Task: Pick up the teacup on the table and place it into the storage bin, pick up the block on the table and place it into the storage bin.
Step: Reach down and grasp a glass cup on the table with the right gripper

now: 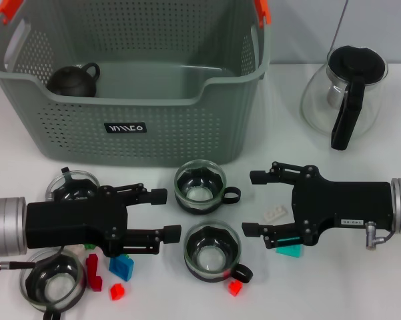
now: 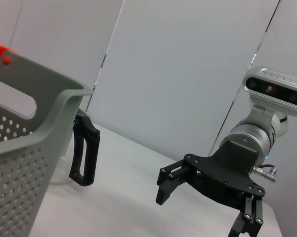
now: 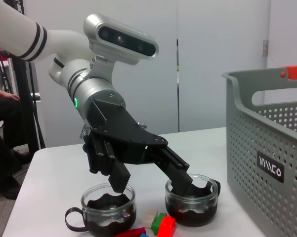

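Four round clear-glass teacups (image 1: 199, 187) are being counted before the perforated grey-green plastic storage bin (image 1: 147, 127); the black left gripper (image 1: 161, 215) and right gripper (image 1: 251, 203) are being held spread, empty.

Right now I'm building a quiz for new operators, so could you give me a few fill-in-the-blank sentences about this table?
1. The dark teapot sits inside the ____.
2. The fingers of both the left gripper and the right gripper are ____.
3. The glass carafe stands on the robot's ____ side of the storage bin.
4. The small block beside the nearest glass teacup is coloured ____.

Missing words: storage bin; open; right; red
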